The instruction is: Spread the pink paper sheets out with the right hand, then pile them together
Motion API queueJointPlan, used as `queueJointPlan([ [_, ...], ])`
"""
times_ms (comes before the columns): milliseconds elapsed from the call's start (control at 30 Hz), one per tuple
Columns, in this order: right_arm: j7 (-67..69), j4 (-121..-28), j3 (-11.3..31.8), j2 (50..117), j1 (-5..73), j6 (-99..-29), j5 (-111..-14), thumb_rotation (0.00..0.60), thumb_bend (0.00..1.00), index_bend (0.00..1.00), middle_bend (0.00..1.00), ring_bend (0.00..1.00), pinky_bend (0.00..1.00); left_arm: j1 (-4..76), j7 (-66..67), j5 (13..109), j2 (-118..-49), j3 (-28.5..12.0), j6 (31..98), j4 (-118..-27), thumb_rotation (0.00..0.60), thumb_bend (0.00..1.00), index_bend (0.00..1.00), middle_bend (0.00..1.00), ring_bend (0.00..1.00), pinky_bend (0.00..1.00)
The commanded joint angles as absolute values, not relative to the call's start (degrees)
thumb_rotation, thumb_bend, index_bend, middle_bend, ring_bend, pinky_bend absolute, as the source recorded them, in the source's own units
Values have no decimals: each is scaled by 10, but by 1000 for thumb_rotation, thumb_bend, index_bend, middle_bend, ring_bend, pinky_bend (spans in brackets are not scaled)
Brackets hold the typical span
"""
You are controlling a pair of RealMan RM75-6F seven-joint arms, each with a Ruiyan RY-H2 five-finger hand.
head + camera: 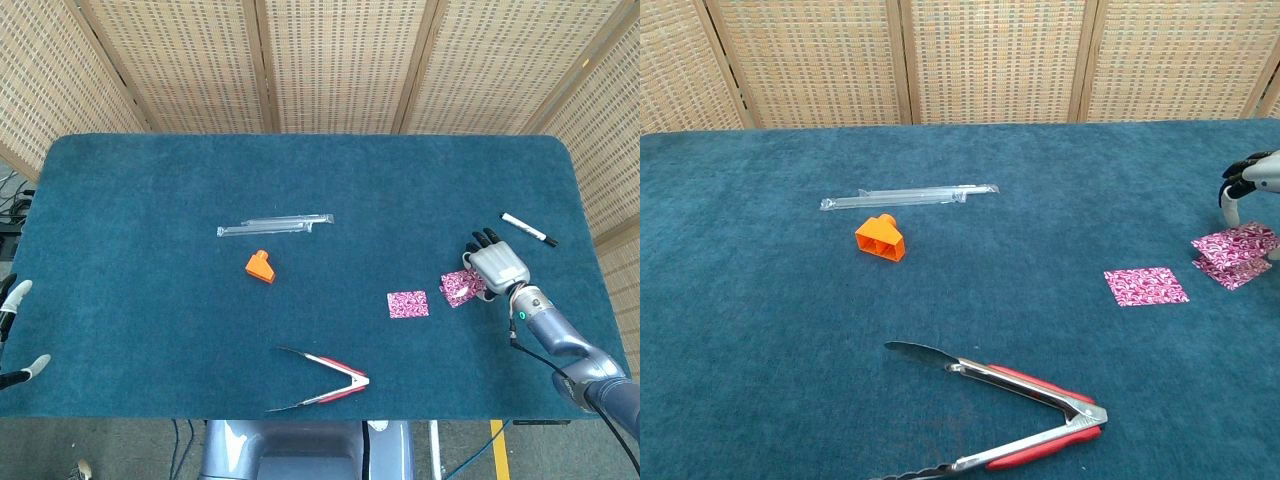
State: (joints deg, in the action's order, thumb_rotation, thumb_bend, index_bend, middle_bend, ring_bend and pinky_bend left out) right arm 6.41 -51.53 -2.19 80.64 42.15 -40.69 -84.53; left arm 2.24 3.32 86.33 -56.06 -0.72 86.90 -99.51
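Right hand [497, 267] pinching one sheet over another, third sheet [407, 304] apart. Flimsy, light paper; slide with fingertip pressure. Left hand's [14, 330] state: open, empty.

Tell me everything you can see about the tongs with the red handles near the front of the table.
The red-handled metal tongs lie flat on the blue felt table near its front edge, arms spread in a V. The silver arms join at the right end; the tips point left. Nothing touches them; both hands are far off.
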Motion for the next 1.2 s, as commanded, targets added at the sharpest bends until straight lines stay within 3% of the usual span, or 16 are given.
queueJointPlan([
  [33,76,-502,-28,813,419,-407,-853,600,260,461,209,0,0,22,34,863,-560,-7,869,-996,600,17,0,0,0,0],
  [867,103,-471,-32,826,416,-407,-867,600,204,273,155,0,0,18,36,870,-557,-6,875,-1002,600,16,0,0,0,0],
  [1200,75,-572,-1,786,414,-427,-838,600,202,271,152,0,0,23,34,869,-555,-10,870,-1002,600,16,0,0,0,0],
])
